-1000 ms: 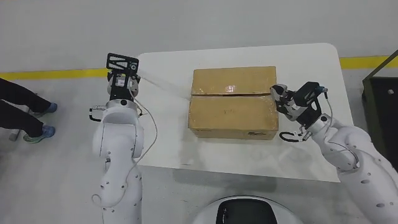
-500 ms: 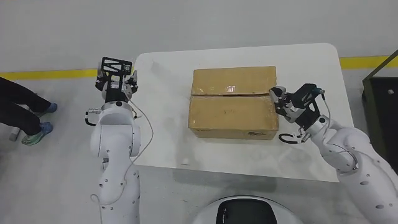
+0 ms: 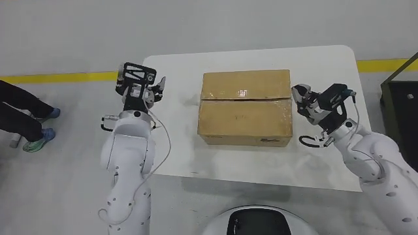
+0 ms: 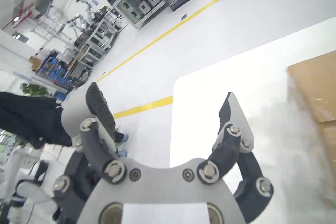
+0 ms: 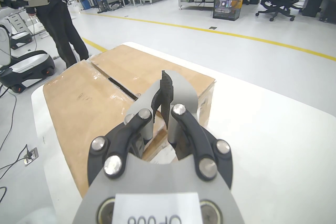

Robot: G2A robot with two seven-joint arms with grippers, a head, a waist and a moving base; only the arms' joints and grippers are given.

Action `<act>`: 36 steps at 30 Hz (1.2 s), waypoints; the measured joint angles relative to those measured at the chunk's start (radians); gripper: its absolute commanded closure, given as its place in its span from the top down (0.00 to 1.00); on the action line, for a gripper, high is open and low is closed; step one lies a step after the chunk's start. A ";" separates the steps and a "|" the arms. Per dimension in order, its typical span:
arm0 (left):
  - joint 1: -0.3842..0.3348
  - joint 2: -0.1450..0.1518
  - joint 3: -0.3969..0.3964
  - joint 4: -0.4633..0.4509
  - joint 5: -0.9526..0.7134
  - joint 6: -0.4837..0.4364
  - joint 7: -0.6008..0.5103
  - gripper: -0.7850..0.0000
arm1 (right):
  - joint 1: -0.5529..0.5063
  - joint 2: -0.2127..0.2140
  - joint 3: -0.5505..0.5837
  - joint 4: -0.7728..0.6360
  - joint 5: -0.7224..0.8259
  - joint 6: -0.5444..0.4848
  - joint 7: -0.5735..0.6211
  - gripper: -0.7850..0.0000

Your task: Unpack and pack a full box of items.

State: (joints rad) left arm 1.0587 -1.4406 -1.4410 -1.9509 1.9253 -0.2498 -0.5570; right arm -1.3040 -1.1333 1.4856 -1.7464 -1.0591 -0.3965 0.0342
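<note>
Since the earlier frames, the left gripper [image 3: 140, 85] has swung back in toward the table [image 3: 326, 65]. Half a second ago it was hanging out past the edge at the table's 9 o'clock side, and now it sits right over that edge. The right gripper [image 3: 300, 98] has backed off a touch from the box [image 3: 245, 108], where before it was right up against that end.

Going left to right: the left gripper is at about 9 o'clock from the box and well apart from it. In its wrist view the left gripper [image 4: 160, 93] is spread wide with nothing between its fingers [image 4: 101, 109]. One finger is over the floor and the other over the white tabletop, and the box [image 4: 315, 83] is off to the side.

The box sits roughly mid-table, long side running 9 to 3 o'clock. Both top flaps [image 3: 245, 83] are folded down and look shiny with clear tape. The seam [image 3: 245, 98] between them runs end to end. In the right wrist view the seam [image 5: 123, 89] shows as a dark slit at the near end of the box [image 5: 86, 93].

The right gripper is at 3 o'clock from the box, just beside its short end. I can't tell if it's actually touching. Its fingers [image 5: 162, 93] are pressed together with nothing in them, pointing back over that end of the box.
</note>
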 measured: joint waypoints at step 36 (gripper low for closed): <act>-0.186 -0.065 0.497 0.325 -0.107 -0.087 -0.119 1.00 | -0.181 0.014 0.209 -0.066 0.017 0.037 -0.044 0.00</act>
State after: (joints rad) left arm 0.8723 -1.5059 -0.9440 -1.6254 1.8182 -0.3371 -0.6759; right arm -1.4855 -1.1198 1.6949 -1.8124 -1.0419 -0.3595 -0.0102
